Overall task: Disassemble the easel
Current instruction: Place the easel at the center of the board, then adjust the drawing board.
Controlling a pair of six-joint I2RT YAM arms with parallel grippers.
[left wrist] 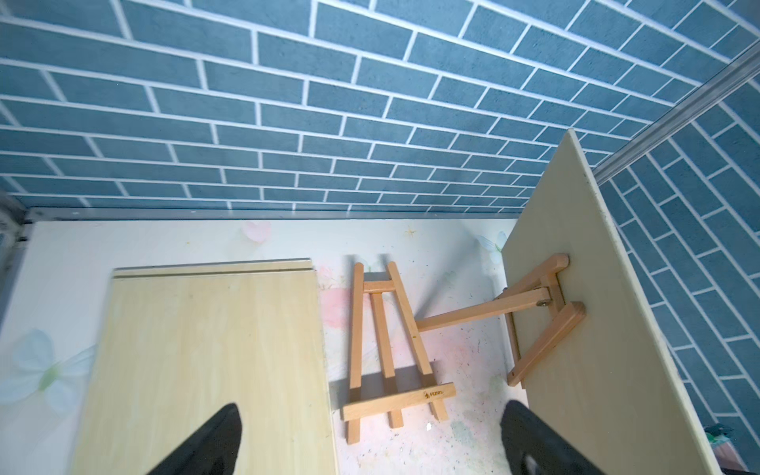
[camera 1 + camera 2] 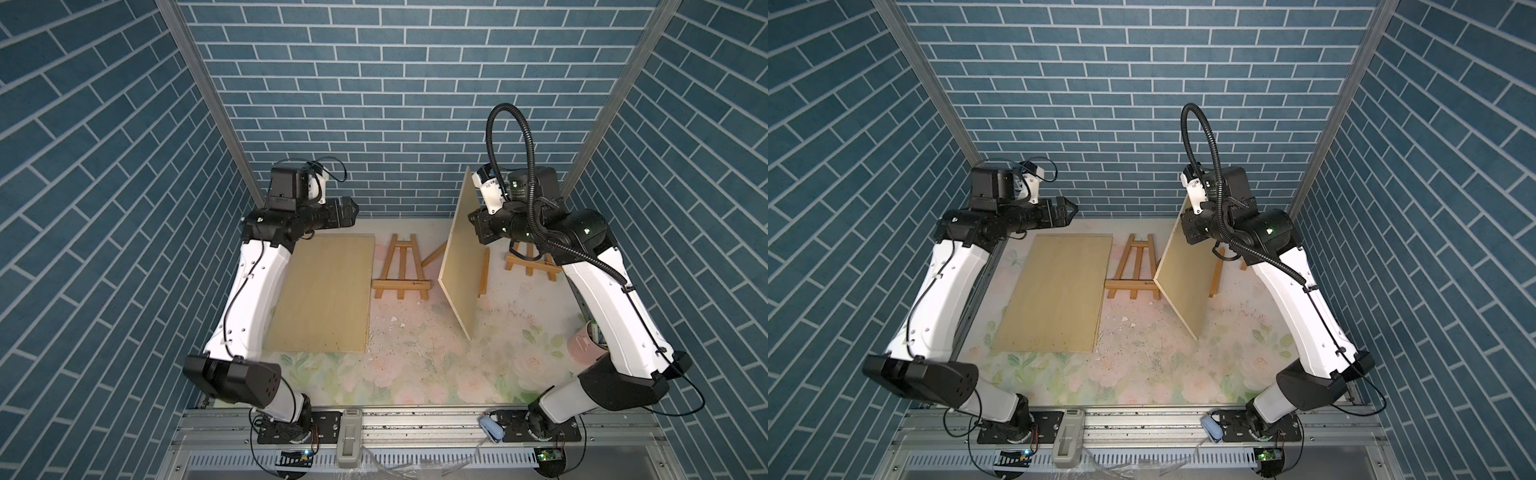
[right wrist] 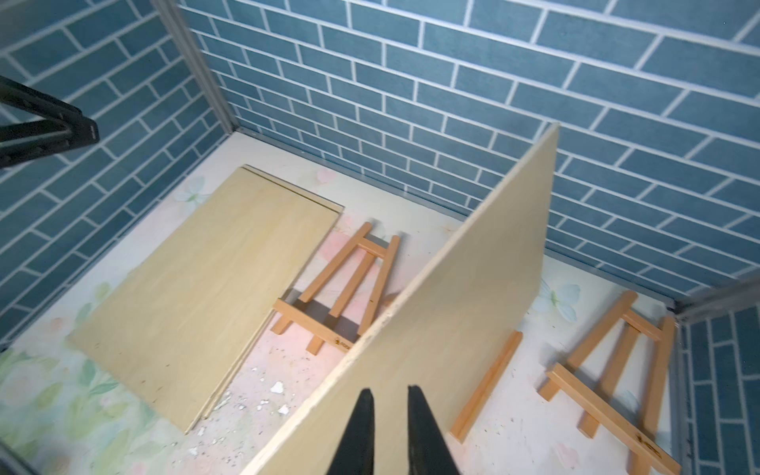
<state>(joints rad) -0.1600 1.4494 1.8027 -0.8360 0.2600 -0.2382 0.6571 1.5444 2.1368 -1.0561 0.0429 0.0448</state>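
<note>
A pale wooden board [image 2: 459, 266] stands on edge, leaning on a small wooden easel. Its ledge [image 2: 483, 272] shows in front, and its frame rests against the board's back, with the rear leg stretching out away from the board. My right gripper [image 2: 474, 218] is close to the board's face near its upper end. In the right wrist view the gripper [image 3: 390, 388] has its fingers a narrow gap apart, with only the board's face [image 3: 473, 288] behind them and nothing between. My left gripper [image 2: 351, 210] hovers wide open above the far end of the flat boards [image 2: 324, 291], holding nothing [image 1: 370, 436].
A second easel [image 2: 401, 270] lies flat between the flat boards and the standing board. A third easel [image 2: 530, 259] lies under my right arm. A pink cup [image 2: 584, 340] stands at the right edge. White crumbs dot the floral mat [image 2: 415, 365].
</note>
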